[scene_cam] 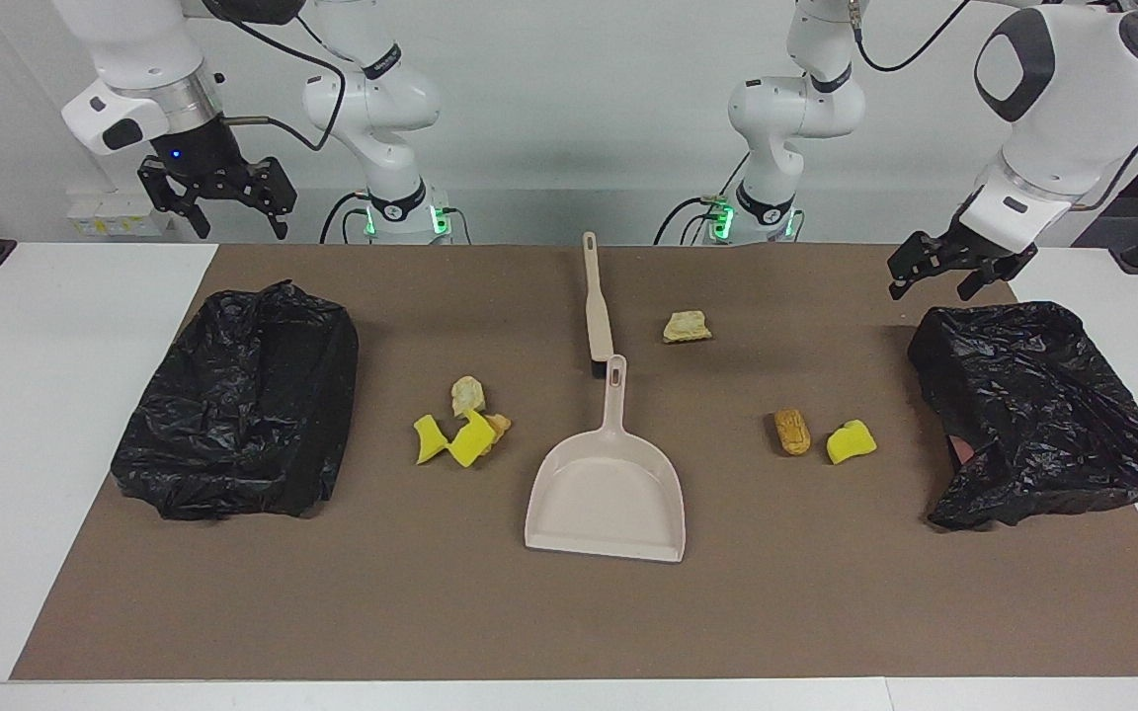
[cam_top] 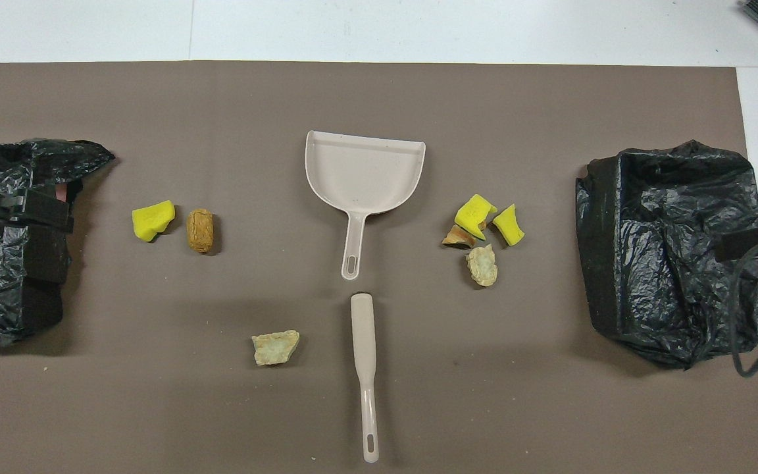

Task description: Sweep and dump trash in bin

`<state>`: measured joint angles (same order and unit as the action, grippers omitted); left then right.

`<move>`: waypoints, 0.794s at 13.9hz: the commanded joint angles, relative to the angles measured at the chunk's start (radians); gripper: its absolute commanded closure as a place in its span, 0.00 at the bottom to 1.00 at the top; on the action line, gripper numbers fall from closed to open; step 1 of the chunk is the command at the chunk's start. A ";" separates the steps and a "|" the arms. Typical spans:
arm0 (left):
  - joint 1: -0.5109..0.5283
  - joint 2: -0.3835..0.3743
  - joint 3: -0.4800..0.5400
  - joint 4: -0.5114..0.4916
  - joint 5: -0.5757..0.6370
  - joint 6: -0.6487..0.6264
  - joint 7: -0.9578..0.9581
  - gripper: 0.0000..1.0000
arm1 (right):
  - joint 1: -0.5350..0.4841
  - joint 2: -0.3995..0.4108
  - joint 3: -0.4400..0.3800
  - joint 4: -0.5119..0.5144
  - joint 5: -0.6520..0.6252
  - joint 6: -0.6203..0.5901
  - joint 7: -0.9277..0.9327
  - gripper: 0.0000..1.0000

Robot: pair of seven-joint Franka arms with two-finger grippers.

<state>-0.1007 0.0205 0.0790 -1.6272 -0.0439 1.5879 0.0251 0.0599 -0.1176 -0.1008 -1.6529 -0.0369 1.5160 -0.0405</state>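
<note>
Nothing is swept yet. Two black-lined bins sit at mid-left (scene_cam: 238, 405) and mid-right (scene_cam: 1038, 410) of the facing view. The dustpan (scene_cam: 609, 484) lies empty at centre, the brush (scene_cam: 595, 306) just above it — both untouched. The trash is loose on the surface: a cluster (scene_cam: 460, 423) left of the pan, two pieces (scene_cam: 821, 434) right, one lump (scene_cam: 687, 326) above. The right gripper (scene_cam: 218, 197), upper left, and the left gripper (scene_cam: 959, 267), upper right, hang with fingers open, holding nothing.

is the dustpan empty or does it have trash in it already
Empty: the beige plastic dustpan shows only its bare tray, and the yellow and tan scraps lie on the brown mat beside it.
</note>
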 commanded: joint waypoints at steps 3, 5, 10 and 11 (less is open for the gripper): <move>0.009 -0.005 -0.008 0.003 0.019 -0.008 0.003 0.00 | 0.014 -0.033 0.027 -0.097 0.028 0.030 -0.015 0.00; 0.009 -0.005 -0.008 0.003 0.019 -0.008 0.003 0.00 | 0.014 -0.025 0.068 -0.146 0.029 0.097 -0.003 0.00; 0.009 -0.005 -0.008 0.003 0.019 -0.008 0.003 0.00 | 0.014 0.055 0.208 -0.169 0.067 0.235 0.197 0.00; 0.009 -0.005 -0.008 0.003 0.019 -0.008 0.003 0.00 | 0.014 0.073 0.231 -0.166 0.069 0.262 0.229 0.00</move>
<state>-0.1007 0.0205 0.0790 -1.6272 -0.0439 1.5879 0.0251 0.0816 -0.0732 0.0972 -1.8180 0.0014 1.7267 0.1303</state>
